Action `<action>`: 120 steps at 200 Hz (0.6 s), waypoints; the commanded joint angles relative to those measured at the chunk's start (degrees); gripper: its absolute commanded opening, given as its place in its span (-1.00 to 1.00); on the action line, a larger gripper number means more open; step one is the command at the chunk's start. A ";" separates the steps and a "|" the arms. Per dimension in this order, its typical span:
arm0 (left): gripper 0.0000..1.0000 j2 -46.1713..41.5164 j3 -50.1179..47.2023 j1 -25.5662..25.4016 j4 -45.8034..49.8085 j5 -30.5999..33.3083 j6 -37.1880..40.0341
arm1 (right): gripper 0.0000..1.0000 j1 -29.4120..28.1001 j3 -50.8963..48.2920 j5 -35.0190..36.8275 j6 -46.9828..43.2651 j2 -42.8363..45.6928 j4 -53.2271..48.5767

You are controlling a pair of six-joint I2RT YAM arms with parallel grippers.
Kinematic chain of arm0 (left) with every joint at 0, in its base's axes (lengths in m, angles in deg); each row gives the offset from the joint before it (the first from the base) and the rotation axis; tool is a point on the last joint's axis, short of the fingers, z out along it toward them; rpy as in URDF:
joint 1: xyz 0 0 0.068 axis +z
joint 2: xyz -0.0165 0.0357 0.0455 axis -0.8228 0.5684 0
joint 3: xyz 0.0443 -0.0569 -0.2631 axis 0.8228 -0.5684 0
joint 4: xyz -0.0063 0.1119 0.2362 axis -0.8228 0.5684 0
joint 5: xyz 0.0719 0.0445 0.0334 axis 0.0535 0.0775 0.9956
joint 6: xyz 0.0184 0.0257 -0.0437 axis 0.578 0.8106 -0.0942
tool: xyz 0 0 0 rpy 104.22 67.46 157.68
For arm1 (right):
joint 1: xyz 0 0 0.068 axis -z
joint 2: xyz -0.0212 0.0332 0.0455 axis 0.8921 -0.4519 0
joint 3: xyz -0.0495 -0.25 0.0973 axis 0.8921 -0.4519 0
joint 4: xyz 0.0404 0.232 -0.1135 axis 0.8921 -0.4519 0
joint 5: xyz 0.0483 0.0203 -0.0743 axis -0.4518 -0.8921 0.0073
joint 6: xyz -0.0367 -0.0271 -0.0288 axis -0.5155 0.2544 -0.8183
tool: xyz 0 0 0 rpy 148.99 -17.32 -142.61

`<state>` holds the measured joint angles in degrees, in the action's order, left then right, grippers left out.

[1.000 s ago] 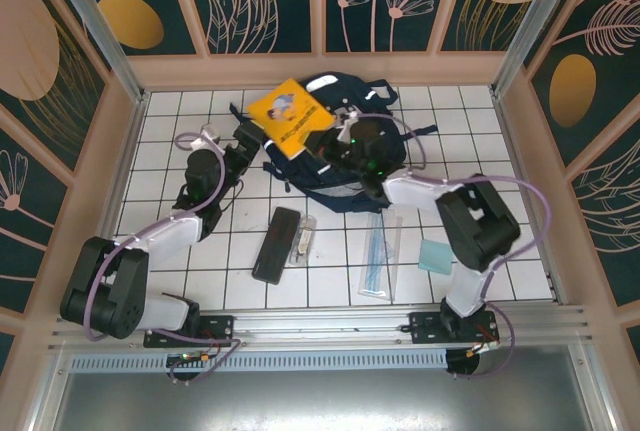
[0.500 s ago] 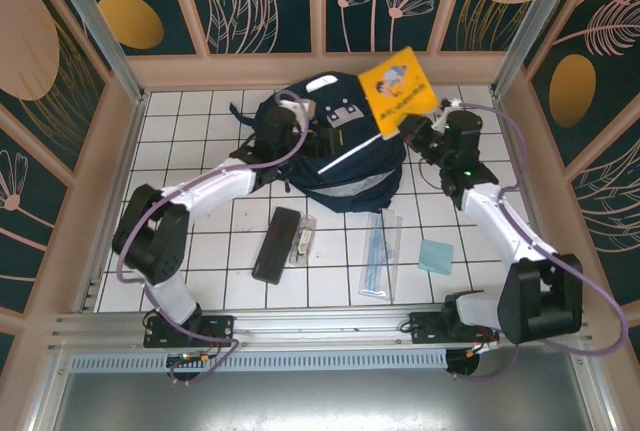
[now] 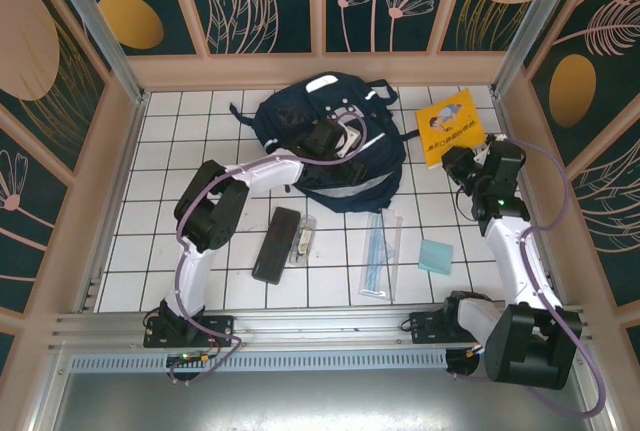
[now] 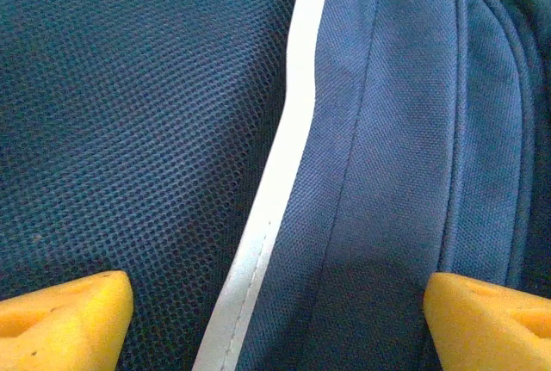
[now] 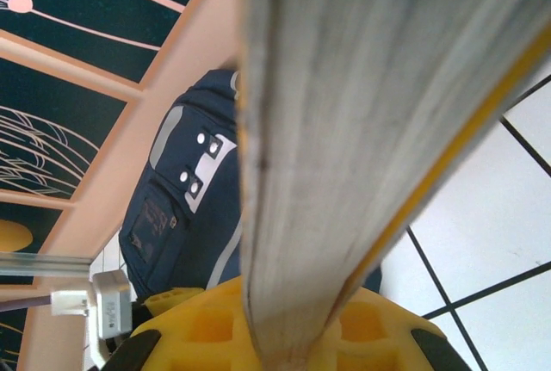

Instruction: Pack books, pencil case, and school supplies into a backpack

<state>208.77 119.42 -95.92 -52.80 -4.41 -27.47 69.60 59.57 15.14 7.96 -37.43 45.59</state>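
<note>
left gripper [image 3: 332,138] center frame, jaws wide, empty, over backpack [image 3: 372,169]. right gripper [image 3: 457,158] upper right, clamped on yellow-orange book [image 3: 449,123]. pencil case [image 3: 275,244] below backpack.

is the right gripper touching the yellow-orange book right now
Touching. The right wrist view shows the edge of the yellow-orange book clamped in the right gripper, its yellow pads pressed to both sides.

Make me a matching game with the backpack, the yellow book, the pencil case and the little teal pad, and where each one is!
1 backpack
2 yellow book
3 pencil case
4 teal pad

A in the jaws of the right gripper
B left of the ruler set
C under the left gripper, jaws open
D right of the ruler set

Pairs: 1-C, 2-A, 3-B, 4-D
</note>
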 commanded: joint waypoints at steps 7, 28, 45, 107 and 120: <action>0.76 2.94 1.99 -1.22 4.85 2.67 4.02 | -1.00 0.73 -0.65 -3.06 -0.59 1.49 5.42; 0.86 4.11 2.41 -1.36 6.36 -0.23 4.39 | -1.00 0.69 -0.83 -3.13 -0.44 1.22 5.64; 0.96 4.86 2.62 -1.70 8.52 0.23 5.45 | -1.00 0.68 -0.74 -2.83 -0.45 1.13 5.72; -0.59 4.55 1.88 -1.72 6.92 3.62 1.84 | -1.00 0.71 -0.85 -3.03 0.02 1.21 5.32; -1.00 1.50 1.97 -1.63 4.67 2.72 -0.77 | -1.00 0.66 -0.96 -2.93 -0.06 1.47 4.84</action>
<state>211.87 122.74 -98.01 -50.57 -1.89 -23.64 69.97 58.61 13.50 8.04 -37.36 45.59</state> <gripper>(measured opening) 0.163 0.102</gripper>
